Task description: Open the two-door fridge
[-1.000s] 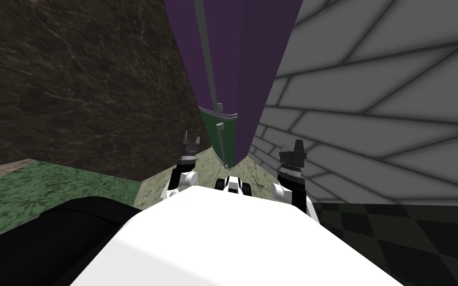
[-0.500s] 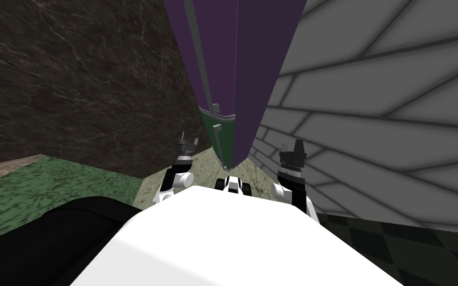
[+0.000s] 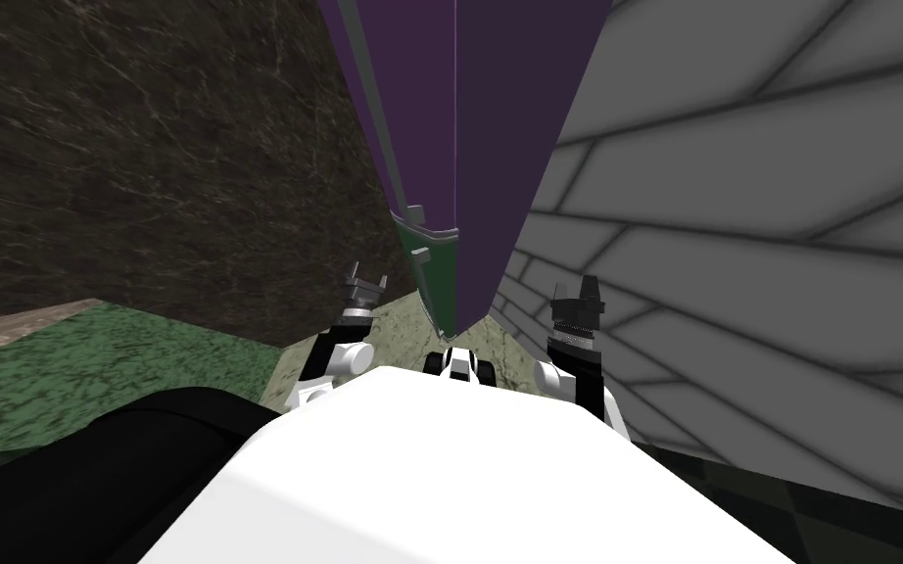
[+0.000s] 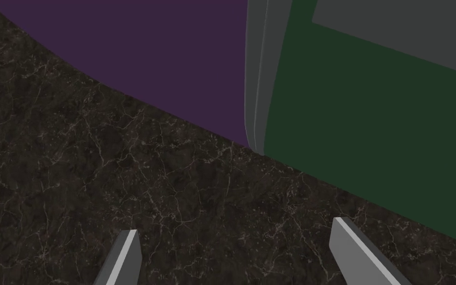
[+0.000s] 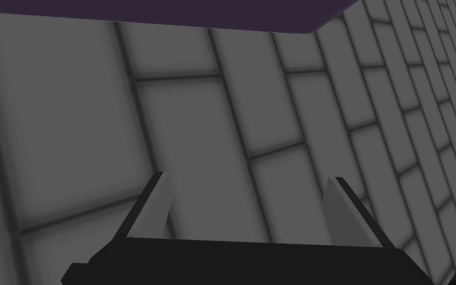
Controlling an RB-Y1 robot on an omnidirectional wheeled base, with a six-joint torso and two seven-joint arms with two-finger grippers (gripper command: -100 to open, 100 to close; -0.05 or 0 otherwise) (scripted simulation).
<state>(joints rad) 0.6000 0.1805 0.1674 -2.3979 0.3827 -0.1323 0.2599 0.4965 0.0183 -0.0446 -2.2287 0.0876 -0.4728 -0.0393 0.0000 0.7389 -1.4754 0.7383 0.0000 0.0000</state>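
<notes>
Standing upright ahead, purple fridge (image 3: 479, 137) (front turned leftward); left tool (image 3: 367, 275), right tool (image 3: 584, 286) both spread.

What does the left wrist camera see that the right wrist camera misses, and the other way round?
Left wrist view alone: a dark green fridge panel, a light grey strip running between it and the purple part, and a dark marbled surface beyond the open left gripper.

Right wrist view alone: a grey tiled wall beyond the open right gripper.

Both: the purple fridge face, seen in the right wrist view as a band. In each, the fingers hold nothing.
</notes>
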